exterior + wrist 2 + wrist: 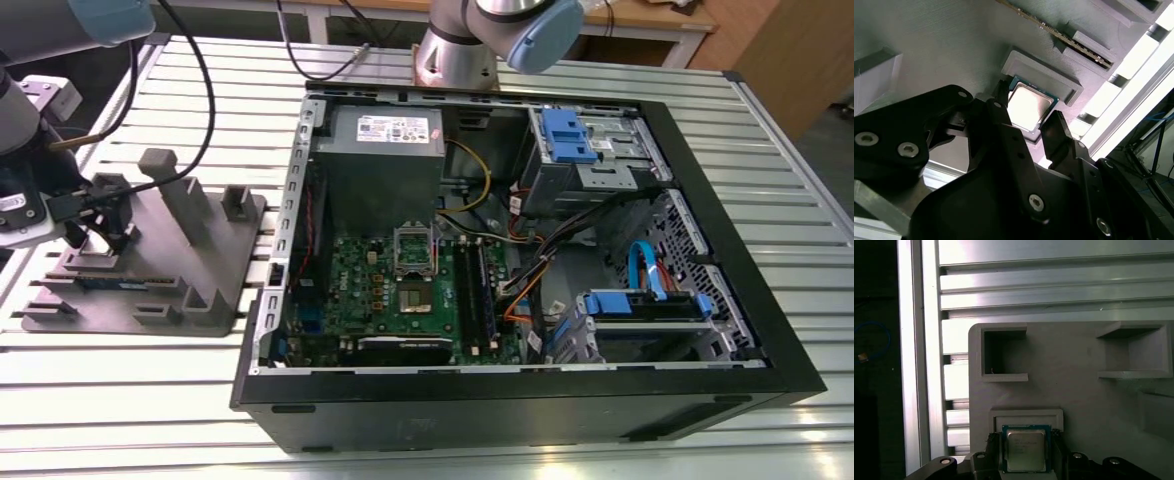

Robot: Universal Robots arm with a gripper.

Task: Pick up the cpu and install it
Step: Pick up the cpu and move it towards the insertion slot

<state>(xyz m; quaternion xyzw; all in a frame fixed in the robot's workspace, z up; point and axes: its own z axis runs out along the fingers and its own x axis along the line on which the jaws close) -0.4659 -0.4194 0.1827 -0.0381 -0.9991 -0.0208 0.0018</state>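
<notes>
Exterior view: the gripper [94, 238] hangs low over the grey tray [200, 250] at the exterior view's left, well apart from the open computer case [747, 370]. Inside the case, the socket [415, 250] on the green motherboard [360, 290] has its frame standing open. Judging by this, the job is at its first step. The arm is at the pick-up place and nothing has been carried over to the board.

Second wrist view: the cpu [1029, 106] lies flat in a shallow walled recess [1054, 75] of the tray, silver top up. The two black fingers [1056, 132] stand on opposite sides of it, set only a little wider than the chip. I judge they have not yet closed onto the chip, and it is not lifted out. A long narrow memory stick [1069, 40] lies in a slot just beyond the recess.

First wrist view: the chip sits square between the fingertips, against the recess wall, with slotted aluminium table [1054, 290] beyond the tray's edge. Gripping, lifting, carrying and seating in the socket are all left to do.
</notes>
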